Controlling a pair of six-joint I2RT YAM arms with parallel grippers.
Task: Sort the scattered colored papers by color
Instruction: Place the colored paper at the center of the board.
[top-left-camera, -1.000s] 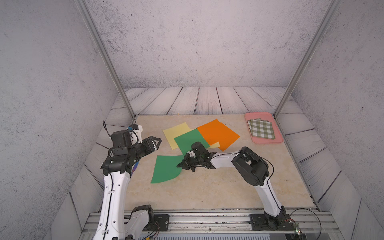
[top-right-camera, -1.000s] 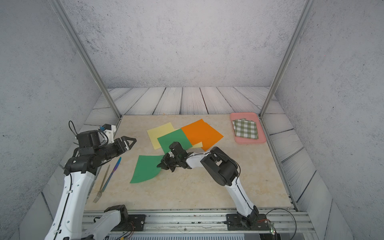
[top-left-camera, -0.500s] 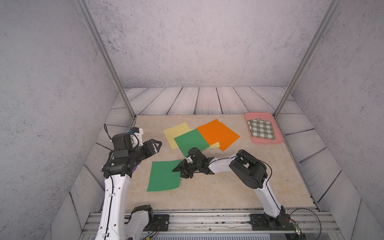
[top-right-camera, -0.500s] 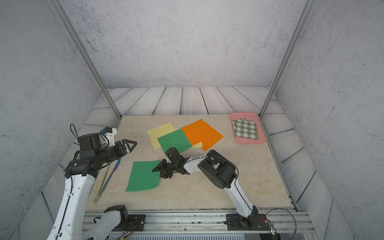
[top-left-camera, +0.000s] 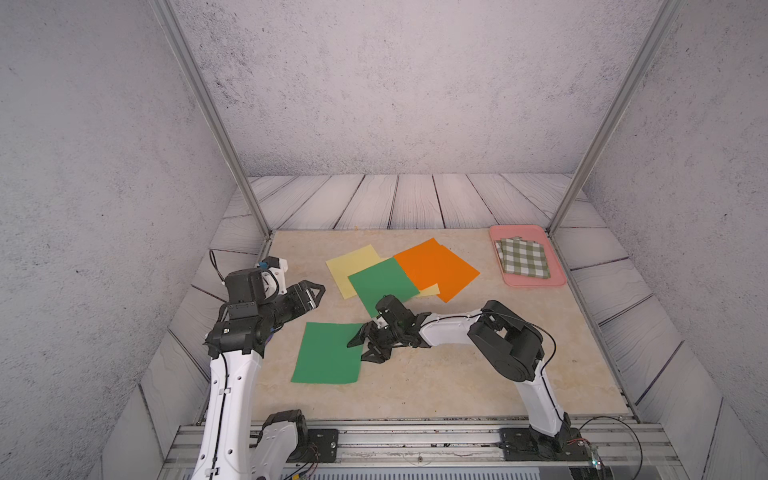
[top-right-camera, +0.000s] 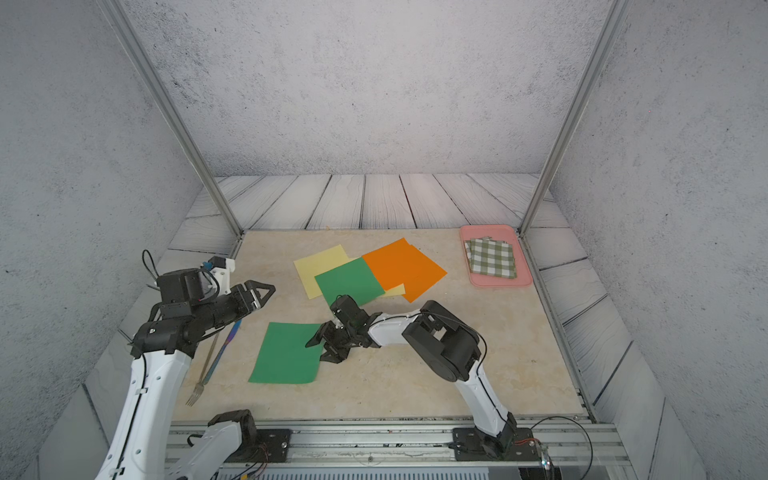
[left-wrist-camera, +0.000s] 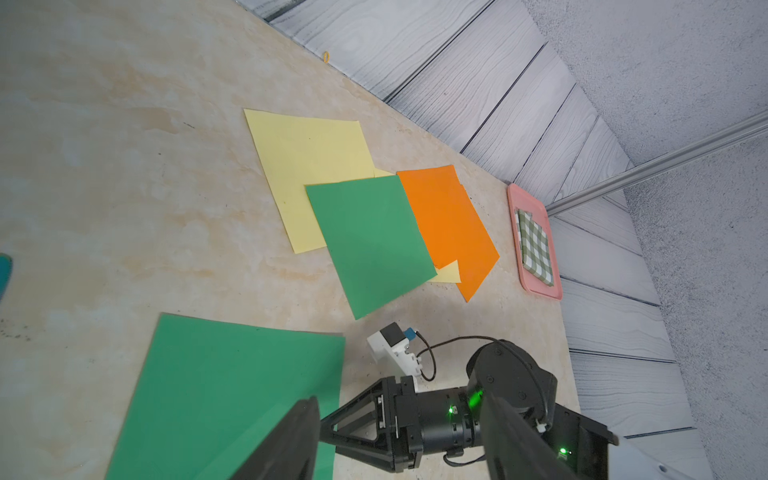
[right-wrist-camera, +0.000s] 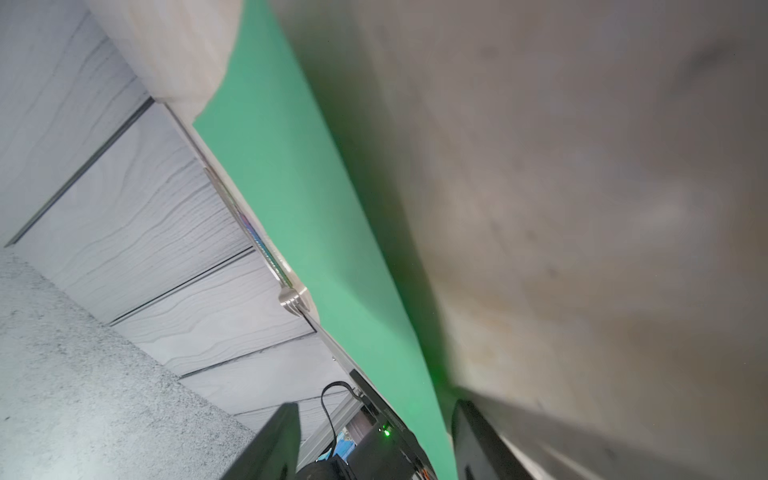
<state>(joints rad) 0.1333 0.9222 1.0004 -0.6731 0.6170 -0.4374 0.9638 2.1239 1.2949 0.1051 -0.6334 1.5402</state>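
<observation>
Near field, lower centre-left in both top views: one green sheet (top-left-camera: 328, 353) lies flat on the table (top-left-camera: 436, 382), apart from the other papers. The right gripper (top-left-camera: 365, 347) sits low at its right edge with the jaws spread and pinching nothing. One finger reaches over the paper's margin. In the right wrist view the sheet's edge runs between the two fingers.

Left of that, mid-left of frame: the left gripper (top-left-camera: 315, 294) hovers above bare table, jaws spread, empty. A fork (top-right-camera: 199, 382) and a blue-handled tool (top-right-camera: 226, 343) lie at the table's left edge.

Centre, further back: the overlapped pile. The second green sheet (top-left-camera: 382, 282) lies on a pale yellow sheet (top-left-camera: 351, 262). Two orange sheets (top-left-camera: 436, 266) are on its right, and another yellow sheet's corner (top-left-camera: 430, 289) shows at its near right. I cannot tell whether green lies over or under the orange edge.

Far right: a pink tray (top-left-camera: 536, 283) holds a checked cloth (top-left-camera: 523, 257). Neither is part of the sort.

Judgement: the green pile is begun and its second sheet comes next.
- Raise the right gripper straight up before pulling away, so no finger catches the margin and skews the sheet.
- Take the far green sheet by its near corner, which lies over bare table.
- Lift before travelling, since a slide would likely drag the yellow paper beneath.
- Lay it down square on the near one.
</observation>
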